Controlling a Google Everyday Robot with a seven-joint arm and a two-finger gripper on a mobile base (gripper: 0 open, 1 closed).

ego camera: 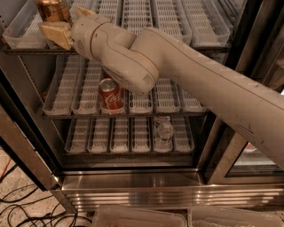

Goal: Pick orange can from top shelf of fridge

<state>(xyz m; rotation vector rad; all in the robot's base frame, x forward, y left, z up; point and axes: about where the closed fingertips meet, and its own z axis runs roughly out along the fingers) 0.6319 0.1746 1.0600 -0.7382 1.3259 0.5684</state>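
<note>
Up on the top shelf (pixel 20 33) of the fridge (pixel 133 186), the orange can (pixel 52 9) stands at the left end. The claw (pixel 66 21) is right at it, but I cannot tell if it grips. Lifting out is left. The shelf's walls hug the can; the front is open.

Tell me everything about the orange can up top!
The orange can is coppery and shiny like metal. It stands upright at the far left of the top shelf, in a white slotted tray. Its top is cut off by the picture's edge. The robot's hand is right beside its lower part; whether they touch isn't clear.
</note>
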